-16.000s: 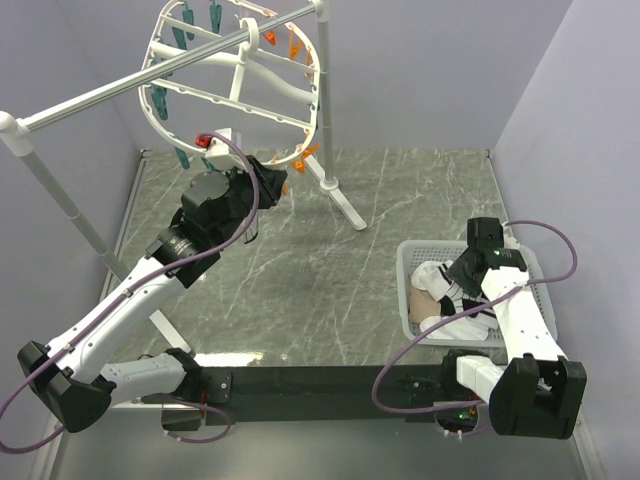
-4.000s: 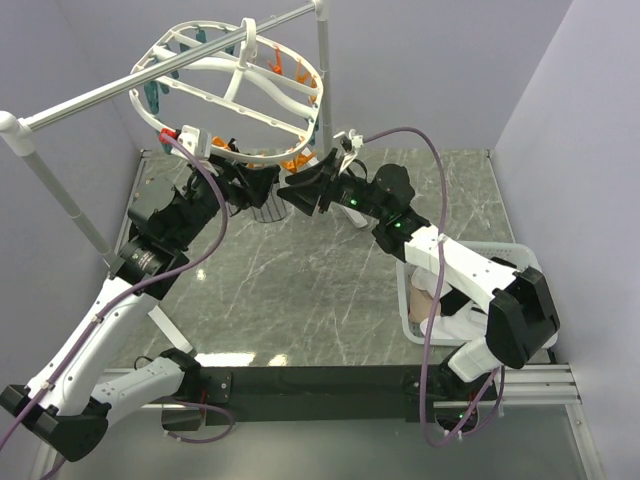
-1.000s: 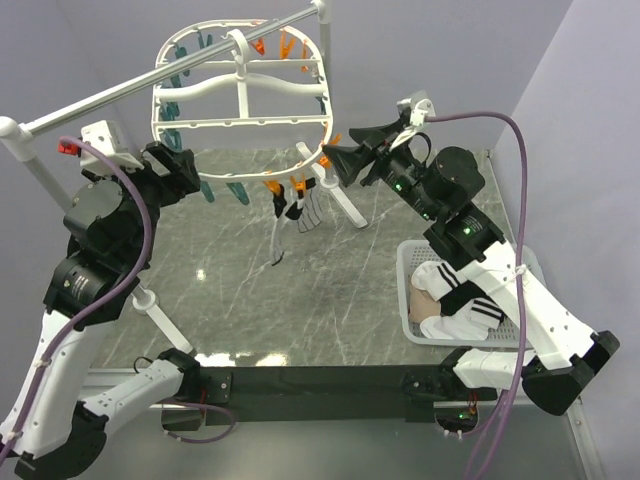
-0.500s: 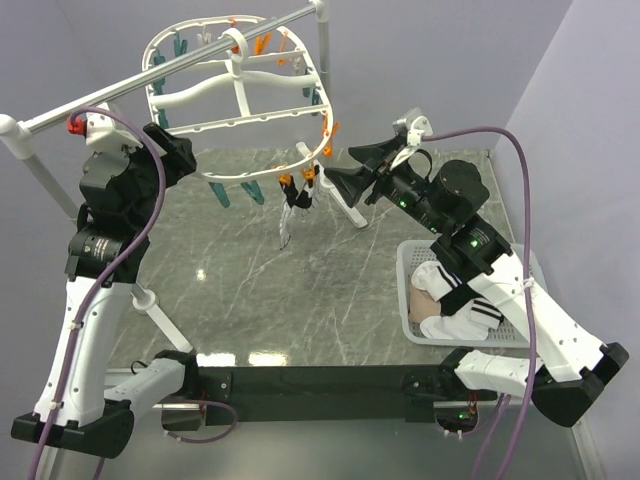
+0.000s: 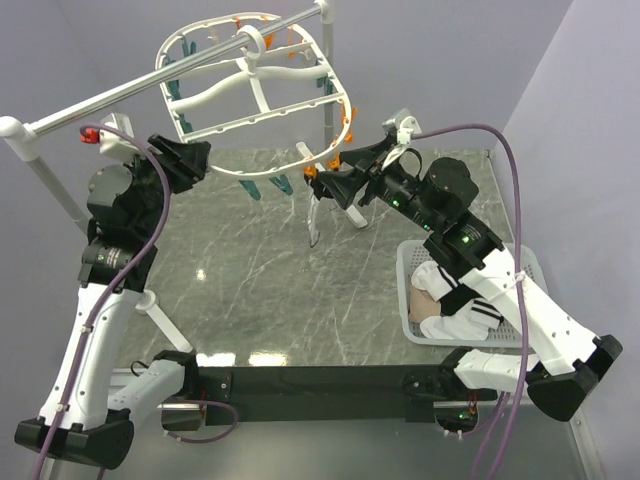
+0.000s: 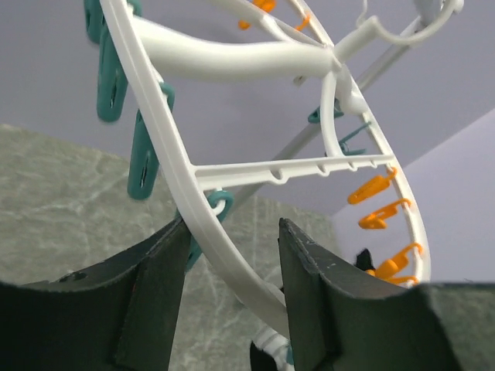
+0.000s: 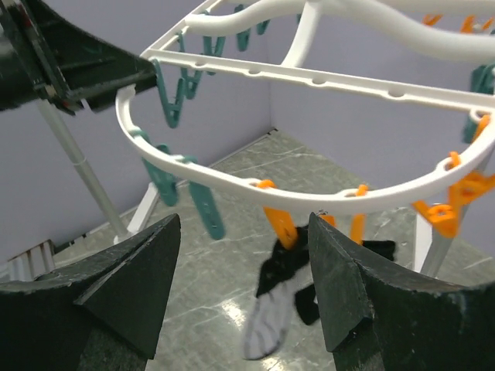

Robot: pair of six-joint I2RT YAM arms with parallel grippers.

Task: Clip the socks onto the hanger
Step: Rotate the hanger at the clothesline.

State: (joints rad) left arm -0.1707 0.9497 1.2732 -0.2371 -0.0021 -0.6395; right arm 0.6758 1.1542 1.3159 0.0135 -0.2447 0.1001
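Straddling the curved rim of the white plastic hanger point(image 6: 232, 58), left hand point(image 6: 230, 232) gapes unclamped; right hand point(image 7: 241, 224) spreads empty.

We are observing the left gripper point(image 6: 230, 232) straddling the rim of the hanger point(image 6: 240, 56). The rim is passing between the two black fingers point(image 6: 309, 294), close to one and clear of the other. Teal clips point(image 6: 143, 154) are hanging from the rim nearest the fingers, and orange clips point(image 6: 375, 189) are hanging along the hanger's far side. Grey marbled tabletop point(image 6: 62, 185) is showing beneath the hanger.
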